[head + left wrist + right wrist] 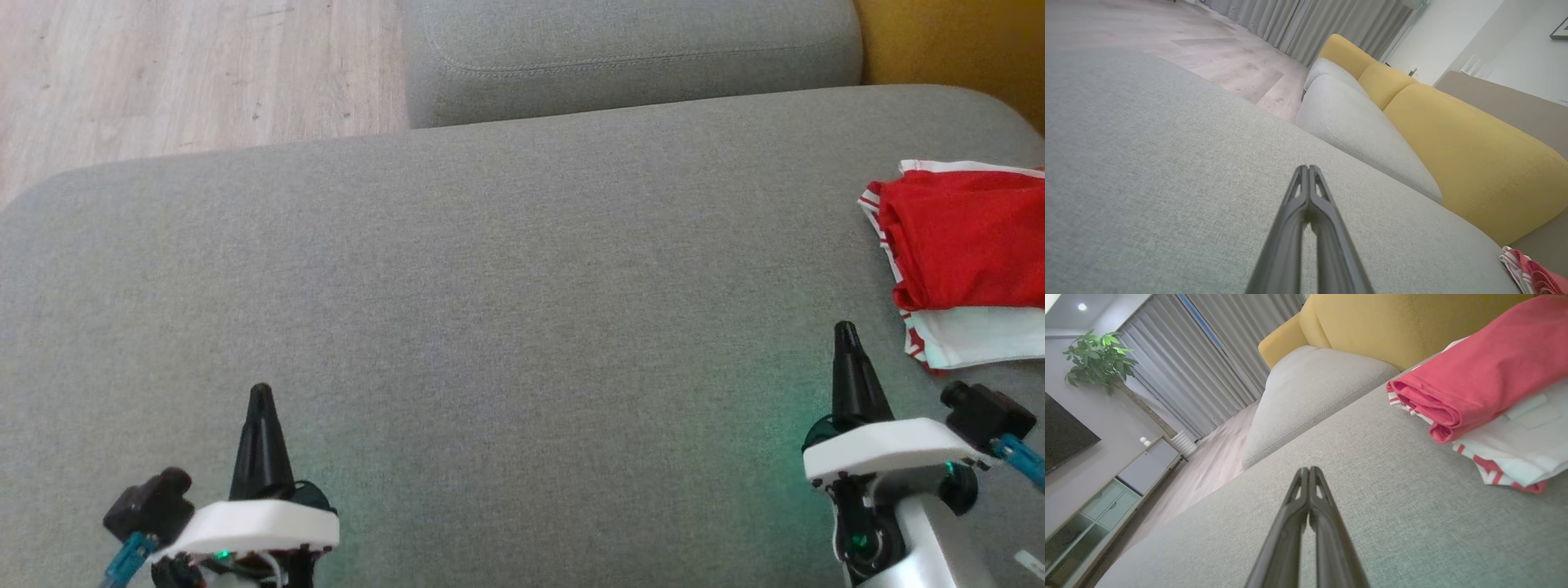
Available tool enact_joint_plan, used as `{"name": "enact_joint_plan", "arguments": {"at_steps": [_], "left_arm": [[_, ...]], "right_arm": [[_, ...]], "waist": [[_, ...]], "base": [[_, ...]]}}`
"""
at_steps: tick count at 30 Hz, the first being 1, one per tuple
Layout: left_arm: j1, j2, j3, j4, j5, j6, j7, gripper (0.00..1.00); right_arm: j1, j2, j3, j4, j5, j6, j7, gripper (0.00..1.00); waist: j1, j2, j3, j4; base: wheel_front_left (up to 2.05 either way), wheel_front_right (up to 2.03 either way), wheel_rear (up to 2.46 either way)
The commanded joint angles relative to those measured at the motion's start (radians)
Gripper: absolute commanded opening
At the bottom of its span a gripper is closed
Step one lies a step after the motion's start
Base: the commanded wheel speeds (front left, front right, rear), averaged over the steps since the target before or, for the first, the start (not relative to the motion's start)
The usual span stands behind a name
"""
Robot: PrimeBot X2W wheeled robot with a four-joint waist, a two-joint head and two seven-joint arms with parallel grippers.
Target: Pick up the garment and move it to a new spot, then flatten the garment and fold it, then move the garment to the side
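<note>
My left gripper [261, 392] is over the grey seat cushion [506, 269], its two dark fingers pressed together with nothing between them. My right gripper [846, 328] is the same: fingers closed tip to tip, empty, over the same cushion. Just ahead of the right gripper and off to its right lies the folded garment [967, 245], red fabric bunched on top of a white layer with red stripes. It rests on the cushion, clear of the fingers and well to the right of the left gripper. Beyond both grippers is a second grey cushion [629, 57], with a yellow backrest [1474, 155] on its right and pale wood floor [163, 73] on its left. Farthest off hang grey curtains [1216, 355].
</note>
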Motion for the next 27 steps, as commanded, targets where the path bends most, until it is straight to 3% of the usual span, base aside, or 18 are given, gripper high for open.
{"name": "enact_joint_plan", "arguments": {"at_steps": [1,27], "left_arm": [[-0.047,0.002,0.021,-0.034,-0.033,-0.007,0.008,0.00],[-0.053,0.003,0.069,-0.038,-0.272,-0.020,0.081,0.00]], "right_arm": [[-0.032,-0.003,-0.004,-0.044,0.037,0.000,0.011,0.00],[-0.014,-0.003,-0.039,-0.085,0.288,0.000,0.084,0.00]], "waist": [[0.0000,0.0000,-0.001,0.001],[0.0000,0.0000,-0.008,0.006]], "base": [[0.00,0.00,0.00],[0.00,0.00,0.00]]}}
